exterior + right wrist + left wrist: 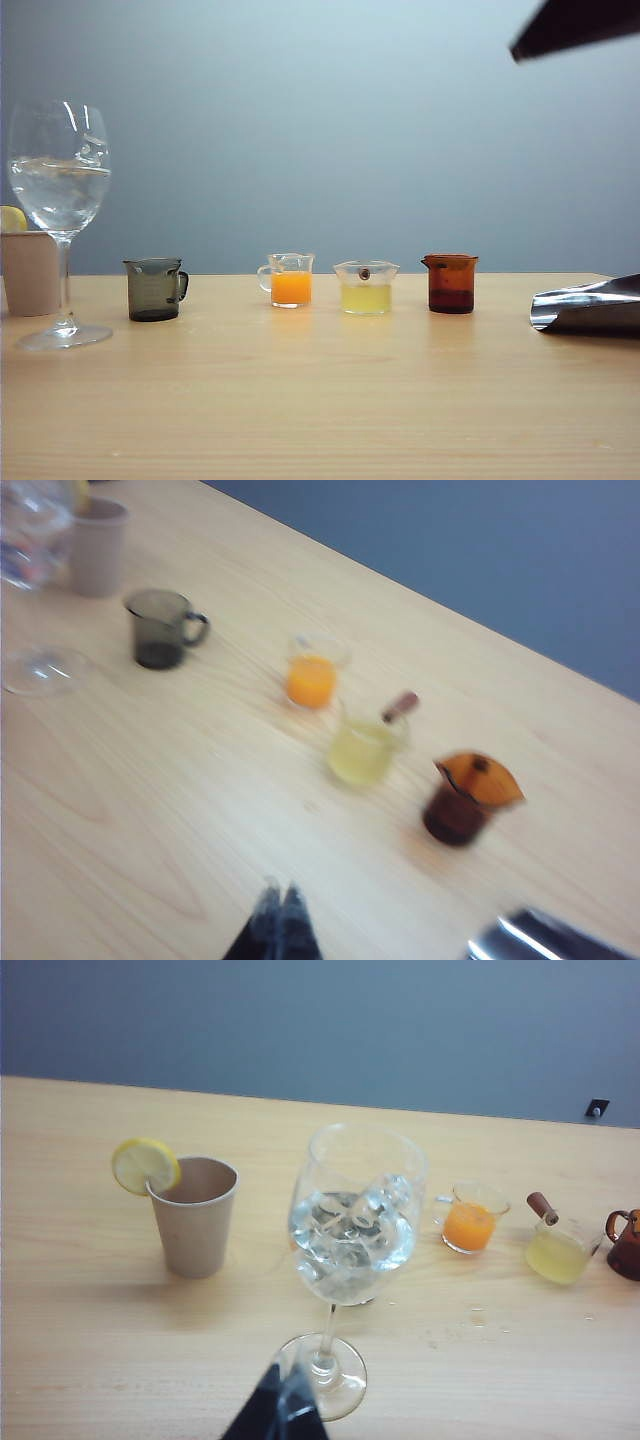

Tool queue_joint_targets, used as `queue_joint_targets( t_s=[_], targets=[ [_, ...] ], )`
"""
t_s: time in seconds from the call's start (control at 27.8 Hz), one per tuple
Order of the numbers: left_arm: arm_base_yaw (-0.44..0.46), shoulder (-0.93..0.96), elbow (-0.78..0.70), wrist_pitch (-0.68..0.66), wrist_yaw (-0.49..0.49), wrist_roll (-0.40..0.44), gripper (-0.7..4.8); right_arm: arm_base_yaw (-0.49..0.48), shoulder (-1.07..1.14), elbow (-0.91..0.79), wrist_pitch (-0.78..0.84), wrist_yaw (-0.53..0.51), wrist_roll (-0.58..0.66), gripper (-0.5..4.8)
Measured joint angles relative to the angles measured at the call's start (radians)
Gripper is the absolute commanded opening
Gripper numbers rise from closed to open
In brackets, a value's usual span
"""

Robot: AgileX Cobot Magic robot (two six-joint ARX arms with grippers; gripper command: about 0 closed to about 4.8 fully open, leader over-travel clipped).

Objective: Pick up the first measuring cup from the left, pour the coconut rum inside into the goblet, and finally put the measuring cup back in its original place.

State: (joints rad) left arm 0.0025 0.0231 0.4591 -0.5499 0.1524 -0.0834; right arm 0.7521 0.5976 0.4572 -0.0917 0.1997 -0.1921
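Standing upright on the table (320,400), the grey cup (155,289) is first from the left in a row of four, handle toward the orange cup (291,280); smoky translucent walls, flared lip, darker at the base, no liquid level discernible. Left of it, near, the goblet (60,200): tall, clear, stemmed, round foot on the wood, bowl holding clear liquid and ice cubes. Behind the goblet, a beige paper cup (194,1215) with a lemon slice (145,1165) on its rim.

Right of the orange cup: a clear cup of pale yellow liquid (366,288) with a brown handle sticking out from its side, then an amber cup (451,283) with a dark base. All four stand apart, none touching.

Surface: light wood grain, a few small wet spots near the goblet's foot. Backdrop: plain blue-grey wall. A shiny silver item (590,306) lies at the right edge.

Left gripper (280,1412): above the table, just before the goblet's foot, fingertips together, empty. Right gripper (278,925): above bare wood, well clear of the cups, closed, empty; picture blurred.
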Motion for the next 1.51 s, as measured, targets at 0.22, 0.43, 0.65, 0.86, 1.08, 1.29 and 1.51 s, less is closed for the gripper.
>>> queue_joint_targets(
  t_s=[0.22,0.43,0.65,0.86,1.08,1.29,1.51],
  targets=[
    [0.000,0.000,-0.075,0.073,0.000,0.000,-0.05,-0.069,-0.014,-0.080,0.049,0.049,0.005,-0.01],
    [0.000,0.000,-0.148,0.180,0.000,0.000,-0.05,-0.084,-0.014,-0.083,0.054,0.088,0.015,-0.01],
    [0.000,0.000,-0.201,0.273,-0.034,0.000,-0.05,-0.084,-0.014,-0.083,0.057,0.088,0.015,-0.01],
    [0.000,0.000,-0.276,0.396,-0.041,-0.017,-0.05,-0.084,-0.014,-0.083,0.057,0.088,0.015,-0.01],
    [0.000,0.001,-0.332,0.478,-0.094,-0.023,-0.05,-0.084,-0.014,-0.083,0.057,0.088,0.015,-0.01],
    [-0.001,-0.027,-0.349,0.481,-0.211,-0.023,-0.05,-0.084,-0.014,-0.083,0.057,0.088,0.015,-0.01],
    [-0.053,-0.022,-0.373,0.521,-0.212,-0.022,-0.05,-0.084,-0.013,-0.083,0.057,0.088,0.015,-0.01]
  ],
)
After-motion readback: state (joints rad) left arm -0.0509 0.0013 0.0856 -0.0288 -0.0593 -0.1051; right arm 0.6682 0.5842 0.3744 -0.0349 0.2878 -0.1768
